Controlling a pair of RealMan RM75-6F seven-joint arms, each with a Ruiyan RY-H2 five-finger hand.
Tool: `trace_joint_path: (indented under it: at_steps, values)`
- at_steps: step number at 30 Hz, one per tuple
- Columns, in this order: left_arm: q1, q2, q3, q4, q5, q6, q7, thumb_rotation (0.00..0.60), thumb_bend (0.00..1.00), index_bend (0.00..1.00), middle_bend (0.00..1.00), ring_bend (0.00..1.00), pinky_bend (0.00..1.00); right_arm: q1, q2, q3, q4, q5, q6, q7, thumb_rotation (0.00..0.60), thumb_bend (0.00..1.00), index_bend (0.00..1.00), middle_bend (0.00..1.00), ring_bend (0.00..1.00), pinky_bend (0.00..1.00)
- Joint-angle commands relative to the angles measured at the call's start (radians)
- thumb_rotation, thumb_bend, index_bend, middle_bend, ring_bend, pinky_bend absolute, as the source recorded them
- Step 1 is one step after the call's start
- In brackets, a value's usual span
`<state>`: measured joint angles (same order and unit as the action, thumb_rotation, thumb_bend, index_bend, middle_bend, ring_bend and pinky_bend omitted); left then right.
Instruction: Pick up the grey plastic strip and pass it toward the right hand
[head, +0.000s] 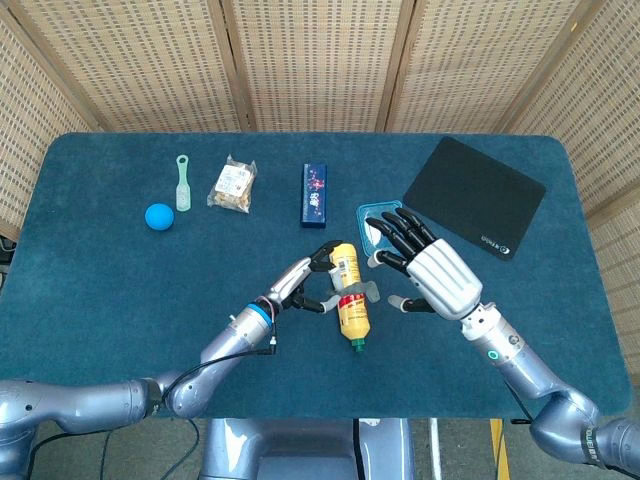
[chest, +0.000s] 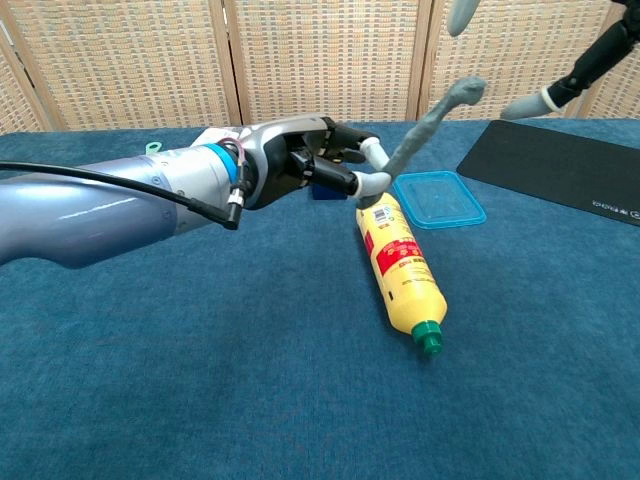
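My left hand (head: 305, 283) (chest: 310, 165) holds the grey plastic strip (chest: 425, 128) (head: 352, 295) in the air above the yellow bottle (head: 348, 294) (chest: 400, 267). The strip slants up and to the right in the chest view, its free end pointing at my right hand. My right hand (head: 428, 271) hovers open just right of the strip, fingers spread; only its fingertips (chest: 560, 90) show at the top right of the chest view. A small gap separates the strip's end from that hand.
A blue box (head: 314, 193), a clear blue lid (head: 384, 228) (chest: 438, 198) and a black mat (head: 475, 195) (chest: 560, 165) lie at the back. At the far left lie a blue ball (head: 158, 216), a green spoon (head: 183, 181) and a snack bag (head: 233, 185).
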<state>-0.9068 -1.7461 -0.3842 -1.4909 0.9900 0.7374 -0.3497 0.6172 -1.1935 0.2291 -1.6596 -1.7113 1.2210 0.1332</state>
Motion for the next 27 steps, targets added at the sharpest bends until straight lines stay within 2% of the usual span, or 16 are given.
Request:
trace_joint_path:
  at_steps: [1,17,27]
  values:
    - [-0.004,-0.008,-0.001,0.007,-0.009,-0.002,0.001,0.6,0.65,0.74,0.0,0.0,0.0,0.006,-0.005,-0.004,-0.004,0.007,-0.003,-0.008,0.6,0.15,0.45,0.16,0.0,0.0]
    - [-0.003,-0.02,0.006,0.014,0.0,-0.022,-0.015,0.6,0.65,0.74,0.0,0.0,0.0,0.033,-0.039,-0.025,0.0,0.028,-0.008,-0.056,0.6,0.23,0.49,0.18,0.0,0.0]
    - [-0.011,-0.032,0.005,0.012,-0.009,-0.022,0.0,0.6,0.65,0.74,0.0,0.0,0.0,0.042,-0.038,-0.039,-0.002,0.031,-0.004,-0.048,0.6,0.32,0.5,0.19,0.0,0.0]
